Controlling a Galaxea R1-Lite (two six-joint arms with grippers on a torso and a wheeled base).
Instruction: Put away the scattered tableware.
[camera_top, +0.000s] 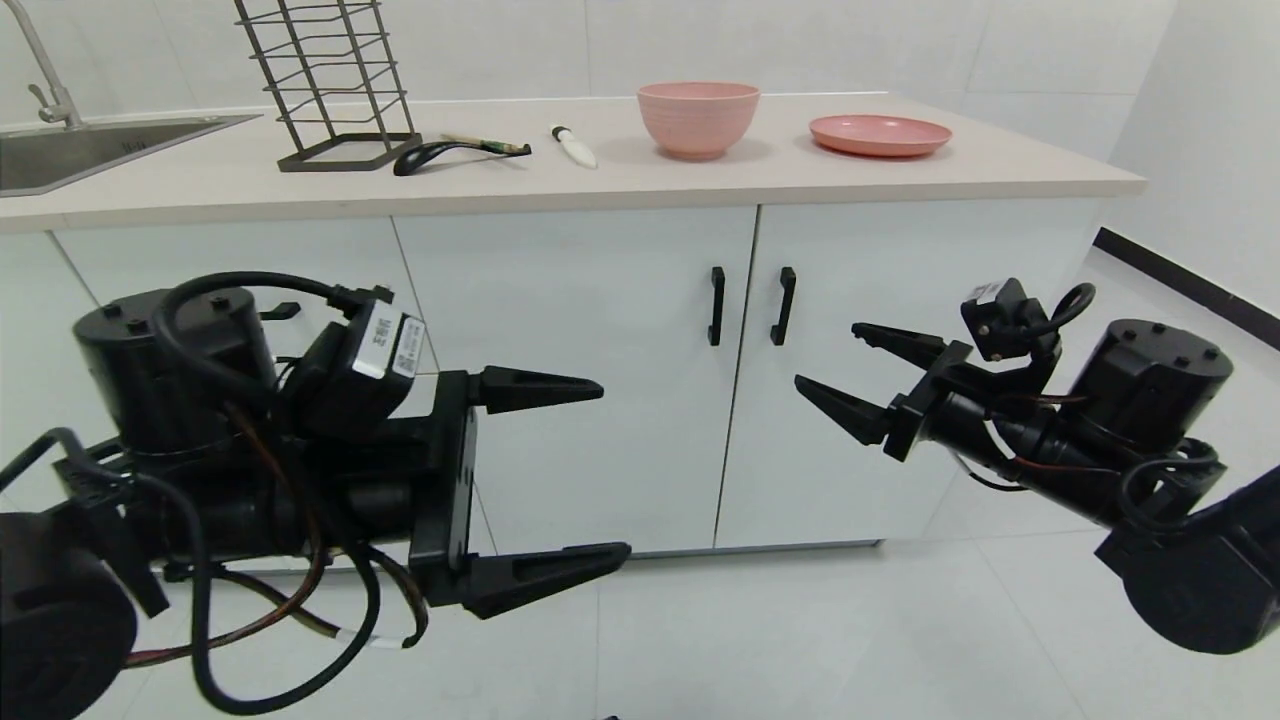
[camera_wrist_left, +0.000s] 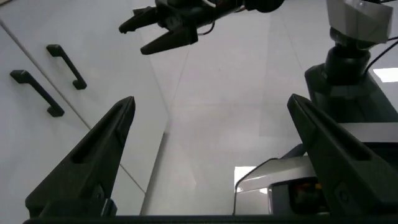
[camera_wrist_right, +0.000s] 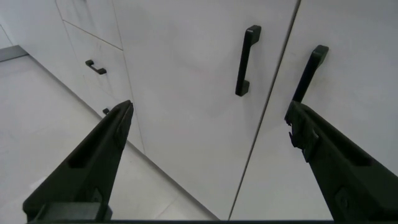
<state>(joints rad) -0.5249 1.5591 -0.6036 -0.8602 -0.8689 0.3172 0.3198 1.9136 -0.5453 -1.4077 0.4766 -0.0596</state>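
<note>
I'd lift both arms clear of the desk (camera_top: 200, 185) front edge first, then drop onto one item from above. Left jaws and right jaws are both spread, empty, low before the cabinet doors (camera_top: 600, 350), well under the desk top. Bowl (camera_top: 698, 118) and plate (camera_top: 880, 134) sit toward the right end; spoon (camera_top: 440, 152) mid-desk beside the rack (camera_top: 330, 85).
</note>
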